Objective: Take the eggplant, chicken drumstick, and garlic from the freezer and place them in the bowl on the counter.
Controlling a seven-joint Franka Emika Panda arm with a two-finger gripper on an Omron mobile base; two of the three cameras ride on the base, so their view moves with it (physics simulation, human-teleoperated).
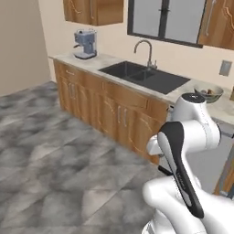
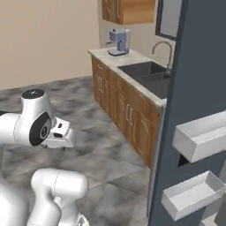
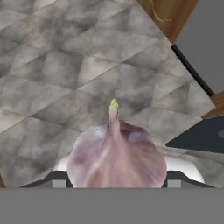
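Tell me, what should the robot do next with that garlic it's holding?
Probably carry it over toward the bowl on the counter. In the hand view the garlic sits between the fingertips of the gripper with only floor beneath it, and in the left base view the bowl, already holding some food, stands off to the side beyond the sink.

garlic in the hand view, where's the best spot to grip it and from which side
Grip the garlic across its wide rounded belly, one finger on each flank, as the gripper seems to now. Its top narrows to a thin stem tip, which would likely slip, so come from the base end, opposite the stem.
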